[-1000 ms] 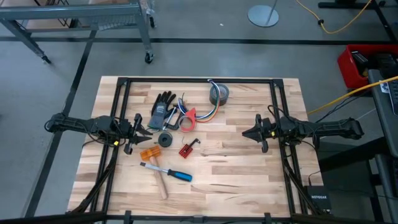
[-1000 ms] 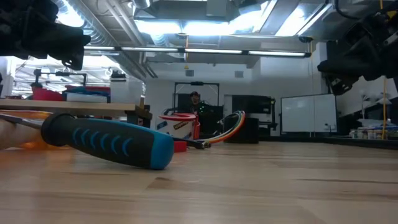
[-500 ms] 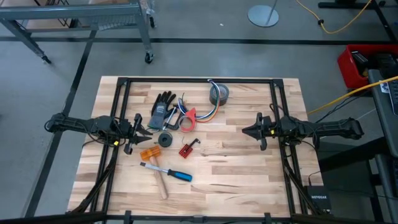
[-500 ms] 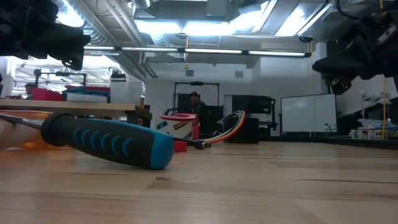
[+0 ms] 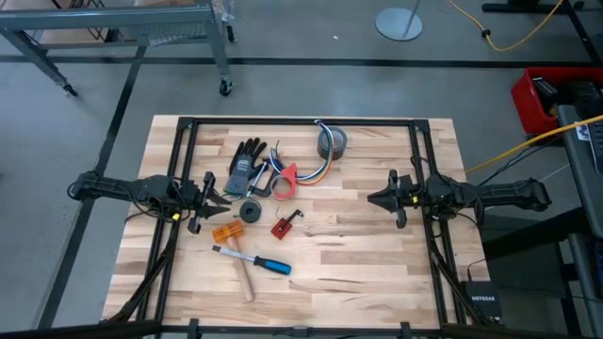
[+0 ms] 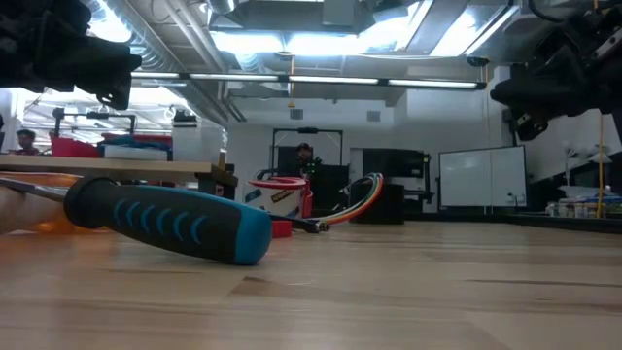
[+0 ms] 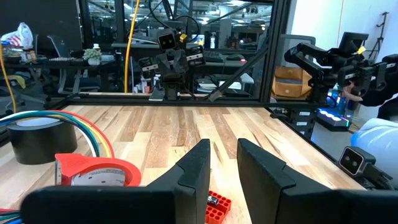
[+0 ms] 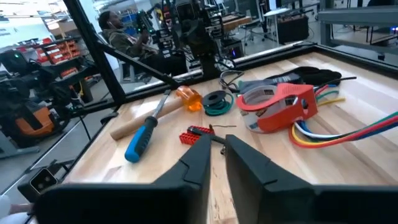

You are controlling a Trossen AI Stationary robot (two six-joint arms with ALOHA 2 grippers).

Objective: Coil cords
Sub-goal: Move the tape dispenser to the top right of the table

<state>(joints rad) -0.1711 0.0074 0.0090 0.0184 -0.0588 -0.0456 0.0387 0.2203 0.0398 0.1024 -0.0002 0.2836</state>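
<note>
The counter (image 5: 377, 254) is bare across its right half and along its near edge, giving open passage there. Obstacles crowd the left-centre: a black glove (image 5: 245, 163), a red tape dispenser (image 5: 284, 179), a grey tape roll (image 5: 332, 142), the coloured cords (image 5: 314, 173), a small dark roll (image 5: 250, 209), a red block (image 5: 281, 227), an orange piece (image 5: 226, 233), a hammer (image 5: 242, 276) and a screwdriver (image 5: 256, 261). A clear strip lies between this cluster and the right gripper (image 5: 375, 200).

Two slim dark arms, matte black. The left gripper (image 7: 224, 163) and right gripper (image 8: 217, 152) each end in two flat, angular black fingers.
</note>
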